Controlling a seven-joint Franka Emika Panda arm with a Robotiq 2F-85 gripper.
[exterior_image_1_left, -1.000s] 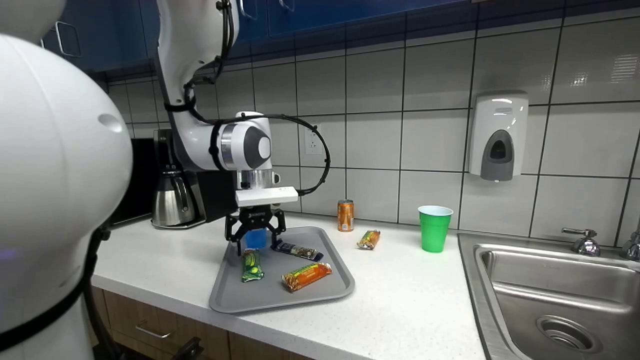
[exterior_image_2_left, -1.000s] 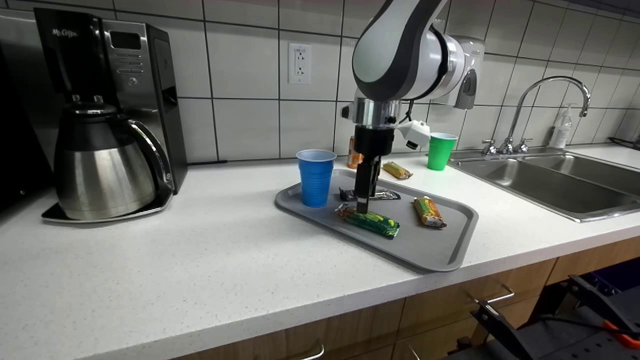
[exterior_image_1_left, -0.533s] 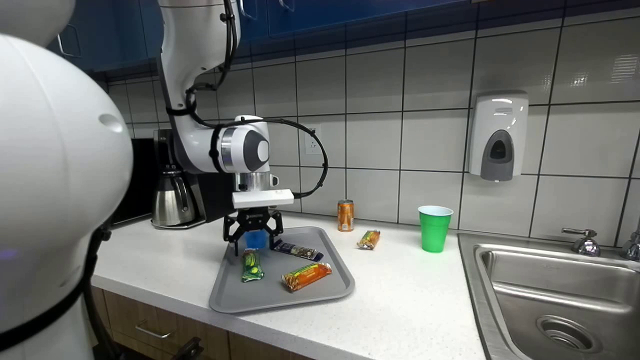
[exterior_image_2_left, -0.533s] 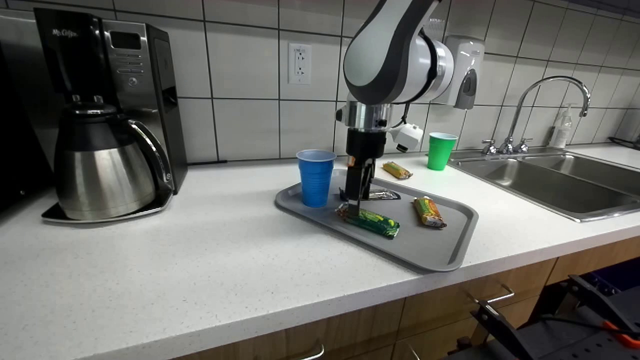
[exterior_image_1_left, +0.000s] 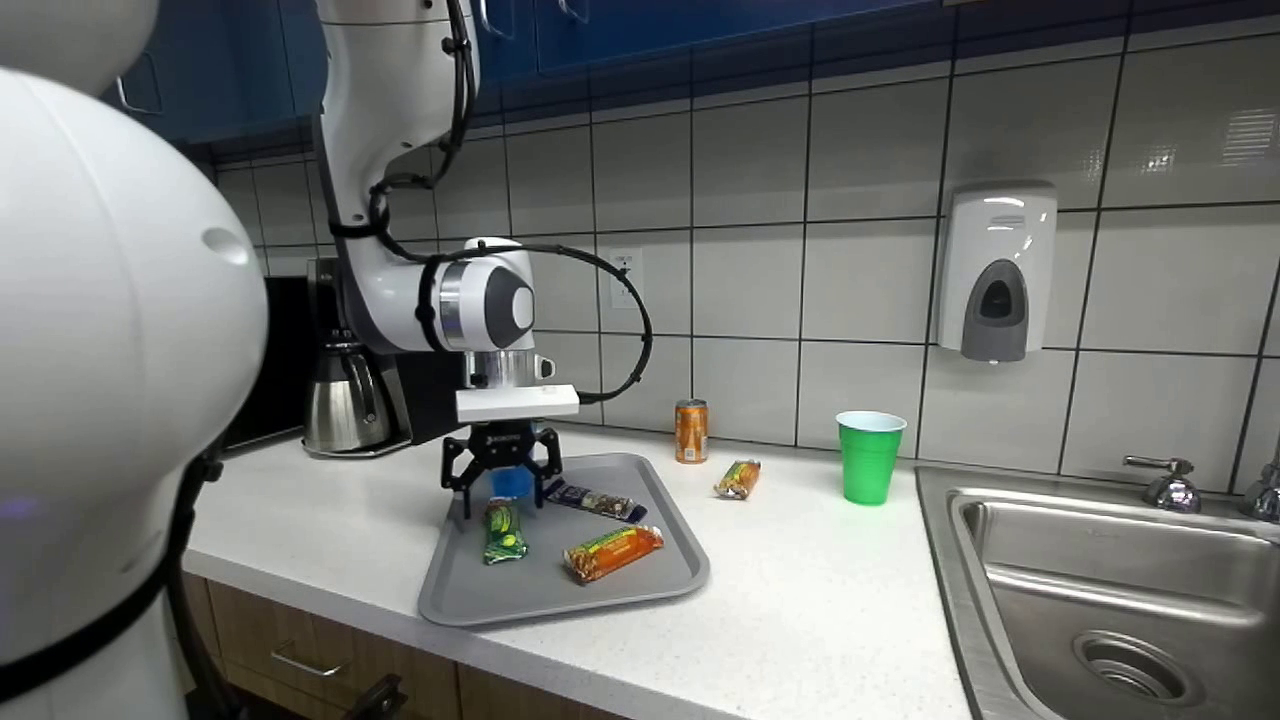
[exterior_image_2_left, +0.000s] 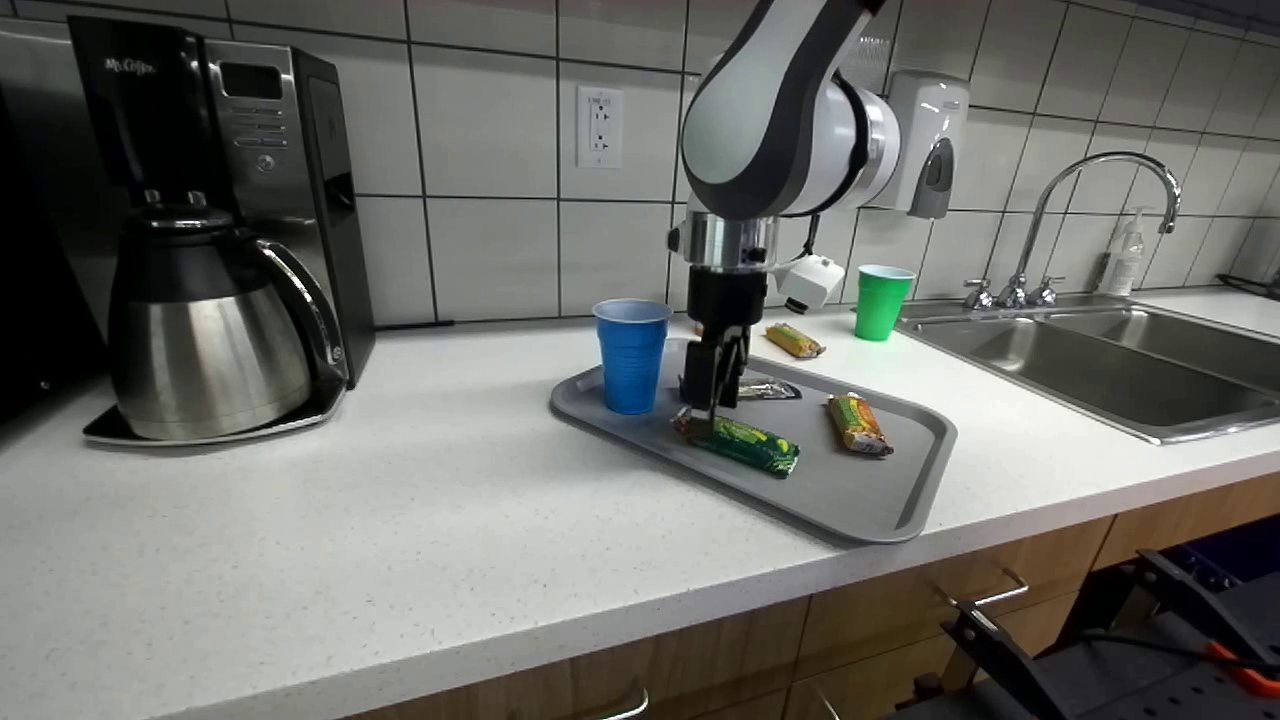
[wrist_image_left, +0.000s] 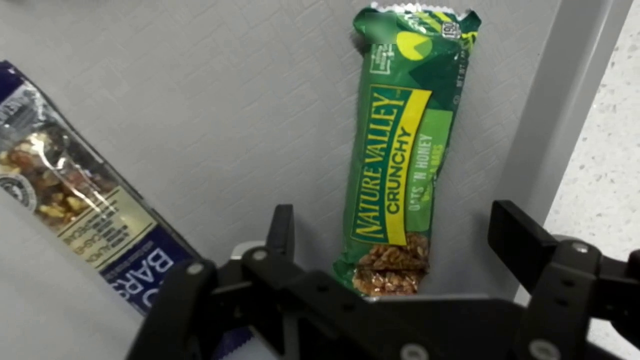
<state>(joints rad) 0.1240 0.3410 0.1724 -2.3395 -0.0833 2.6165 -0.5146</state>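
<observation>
Gripper (wrist_image_left: 392, 207) hangs pointing down over the grey tray (exterior_image_1_left: 480, 598) on the worktop (exterior_image_2_left: 400, 500), jaws spread wide, holding nothing. In the wrist view its two fingers (wrist_image_left: 282, 230) stand one to each side of the green oats 'n honey bar (wrist_image_left: 400, 160), near its brown end; tray floor shows between bar and finger both ways. How high they sit above the tray: can't judge from here.

Green bar lies flat, label up, its length running roughly along the tray's raised edge close by.

Also on the tray: dark-blue nut bar (wrist_image_left: 100, 205), aslant to the green one, partly hidden by the gripper in the wrist view; orange-wrapped bar (exterior_image_1_left: 613, 552), well apart from the fingers; blue cup (exterior_image_2_left: 632, 360), upright near the edge.

Off the tray, on the worktop: orange can (exterior_image_1_left: 691, 432) upright near the tiled wall (exterior_image_1_left: 740, 270), a yellow-and-orange bar (exterior_image_1_left: 738, 479) close to it, green cup (exterior_image_1_left: 868, 465) upright just beside the sink (exterior_image_1_left: 960, 580). White soap dispenser (exterior_image_1_left: 998, 270) fixed to the tiles above. Away from the sink, past the tray: coffee maker (exterior_image_2_left: 285, 190), steel carafe (exterior_image_2_left: 205, 350) seated in it.
</observation>
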